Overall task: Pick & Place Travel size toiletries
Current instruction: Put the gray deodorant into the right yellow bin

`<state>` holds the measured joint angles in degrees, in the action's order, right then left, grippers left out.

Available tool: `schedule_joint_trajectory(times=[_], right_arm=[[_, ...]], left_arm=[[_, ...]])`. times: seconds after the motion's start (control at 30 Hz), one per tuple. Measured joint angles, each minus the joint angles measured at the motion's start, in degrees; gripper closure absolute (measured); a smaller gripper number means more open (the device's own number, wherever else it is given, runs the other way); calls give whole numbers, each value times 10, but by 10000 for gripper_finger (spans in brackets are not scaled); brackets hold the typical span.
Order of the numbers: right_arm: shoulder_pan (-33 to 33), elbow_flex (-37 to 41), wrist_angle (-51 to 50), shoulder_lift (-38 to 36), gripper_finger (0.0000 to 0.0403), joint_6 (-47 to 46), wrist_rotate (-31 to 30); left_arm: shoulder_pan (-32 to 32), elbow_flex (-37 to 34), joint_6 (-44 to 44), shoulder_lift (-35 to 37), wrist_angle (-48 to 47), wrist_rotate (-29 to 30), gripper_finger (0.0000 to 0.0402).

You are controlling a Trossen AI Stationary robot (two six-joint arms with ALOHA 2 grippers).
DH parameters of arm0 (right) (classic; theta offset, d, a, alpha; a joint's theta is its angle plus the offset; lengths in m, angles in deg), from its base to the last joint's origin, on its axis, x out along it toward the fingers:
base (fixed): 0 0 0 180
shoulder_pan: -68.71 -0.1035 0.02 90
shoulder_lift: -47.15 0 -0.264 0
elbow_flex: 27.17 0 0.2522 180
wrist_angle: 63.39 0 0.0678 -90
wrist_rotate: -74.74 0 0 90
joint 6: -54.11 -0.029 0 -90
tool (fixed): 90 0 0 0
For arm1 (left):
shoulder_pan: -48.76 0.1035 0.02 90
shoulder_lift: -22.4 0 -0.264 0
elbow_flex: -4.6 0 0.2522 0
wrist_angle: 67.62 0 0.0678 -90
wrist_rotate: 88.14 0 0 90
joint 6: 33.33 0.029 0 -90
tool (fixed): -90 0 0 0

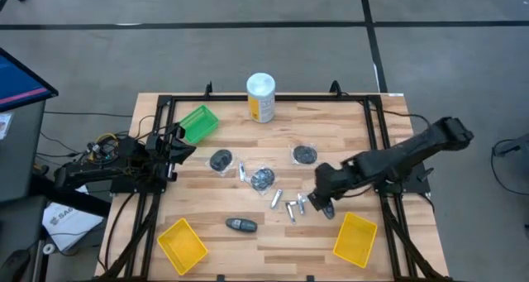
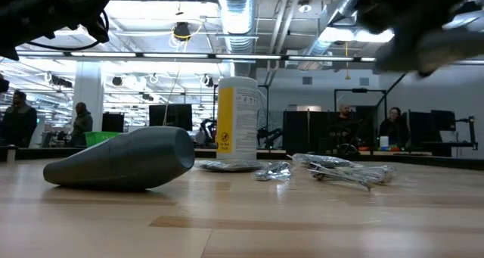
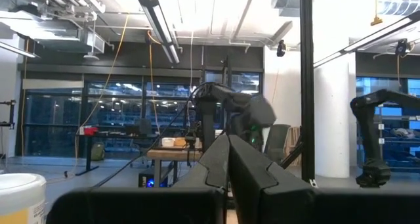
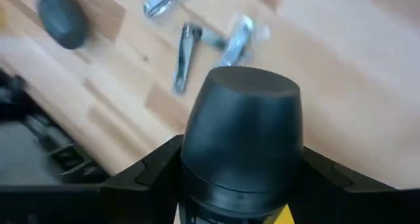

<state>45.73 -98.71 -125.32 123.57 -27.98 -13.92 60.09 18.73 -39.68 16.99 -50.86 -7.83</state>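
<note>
Three dark round discs [image 1: 221, 160], [image 1: 263, 179], [image 1: 305, 155] lie flat on the wooden table. One dark oval pod [image 1: 240, 225] lies on its side near the table's near edge, and fills the left of the low view [image 2: 121, 167]. Small silver nail clippers lie scattered mid-table, also seen below the right gripper [image 4: 187, 53]. My right gripper [image 1: 323, 205] is shut on a second dark pod [image 4: 241, 132] above the nail clippers. My left gripper [image 1: 173, 150] waits shut at the table's left edge by the green bin. My right gripper pinches the dark pod by its two sides [image 4: 190, 158] between its fingers [image 4: 154, 168]. The pod's rounded end sticks out past the fingertips. It is lifted clear of the table, above the silver nail clippers.
A tall white-and-yellow canister [image 1: 261, 97] stands near the far edge. A green bin [image 1: 198, 123] sits at the far left. Two yellow bins [image 1: 182, 245], [image 1: 355, 238] sit by the near edge, one just beside the right gripper. People stand in the room behind.
</note>
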Motion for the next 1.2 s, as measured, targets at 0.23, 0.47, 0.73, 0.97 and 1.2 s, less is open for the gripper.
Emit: schedule_joint_trajectory(times=[0.23, 0.47, 0.73, 0.97, 1.2], right_arm=[[-153, 1, -66, -19, 193, -278, -5], [-260, 2, -94, 29, 199, -476, -13], [-268, 1, -54, 124, 184, -490, 28], [-268, 1, -53, 144, 192, -494, 44], [-268, 1, -50, 143, 149, -497, 49]], left_arm=[[0, 0, 0, 0, 2, 0, 400], [0, 0, 0, 0, 5, 0, 400], [0, 0, -1, 0, 5, 0, 400], [0, 0, -1, 0, 6, 2, 400], [0, 0, -1, 0, 7, 2, 400]])
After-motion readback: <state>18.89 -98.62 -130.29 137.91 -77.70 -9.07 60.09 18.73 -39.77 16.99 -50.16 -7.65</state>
